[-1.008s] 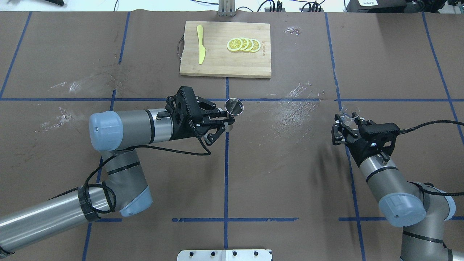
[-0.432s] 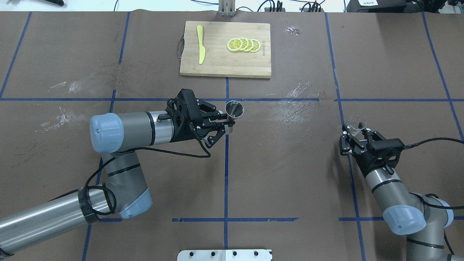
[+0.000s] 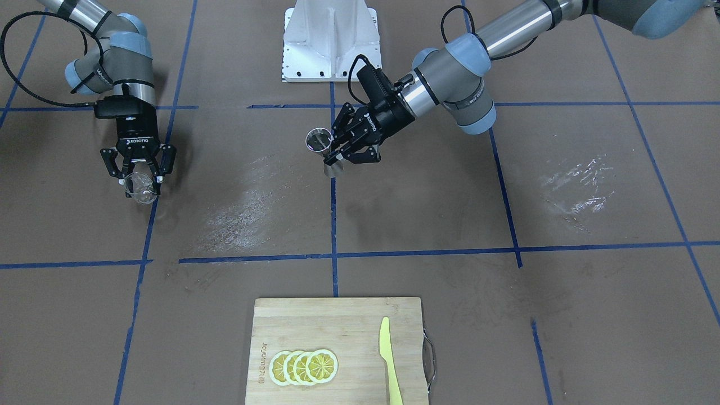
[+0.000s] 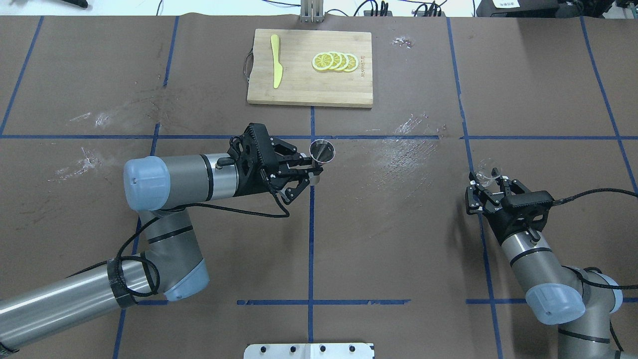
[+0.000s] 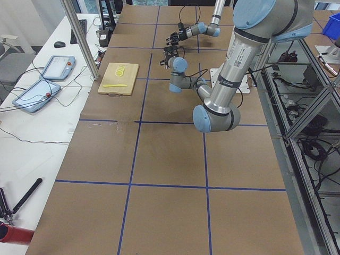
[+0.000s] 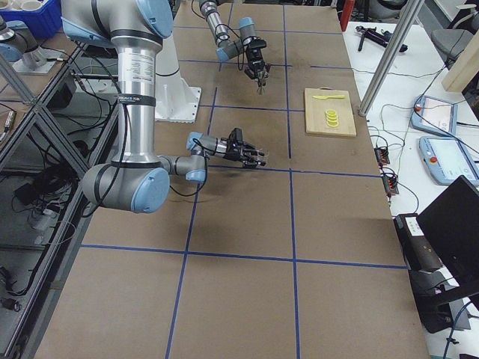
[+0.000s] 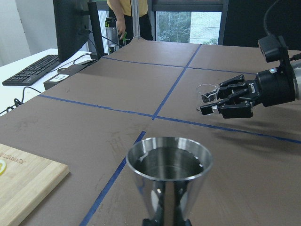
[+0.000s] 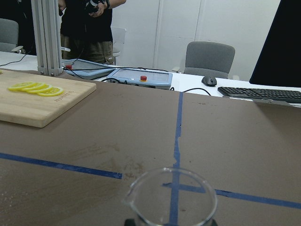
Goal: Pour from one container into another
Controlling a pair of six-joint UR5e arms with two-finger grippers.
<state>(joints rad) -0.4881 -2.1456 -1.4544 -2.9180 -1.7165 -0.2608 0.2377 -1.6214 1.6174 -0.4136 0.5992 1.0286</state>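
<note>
The silver metal jigger [image 4: 322, 150] stands upright above the table's middle. My left gripper [image 4: 314, 171] is shut on its narrow waist. The left wrist view looks into the jigger's open upper cone [image 7: 169, 162]; the front view shows the same jigger [image 3: 319, 140] and left gripper [image 3: 337, 157]. The small clear cup [image 4: 486, 169] sits upright between the fingers of my right gripper [image 4: 486, 180], far to the right of the jigger and low over the table. The clear cup [image 3: 140, 190] shows below the right gripper [image 3: 140, 177] in the front view, and its rim [image 8: 171, 195] fills the bottom of the right wrist view.
A wooden cutting board [image 4: 299, 85] lies at the table's far side with lemon slices [image 4: 335, 62] and a yellow knife [image 4: 275, 61] on it. White smears [image 4: 403, 149] mark the brown cover between the two arms. The robot's base plate [image 4: 309, 350] sits at the near edge.
My right arm has drawn back toward the robot and a little to the right, carrying the clear cup lower. The left arm and jigger have barely moved.
</note>
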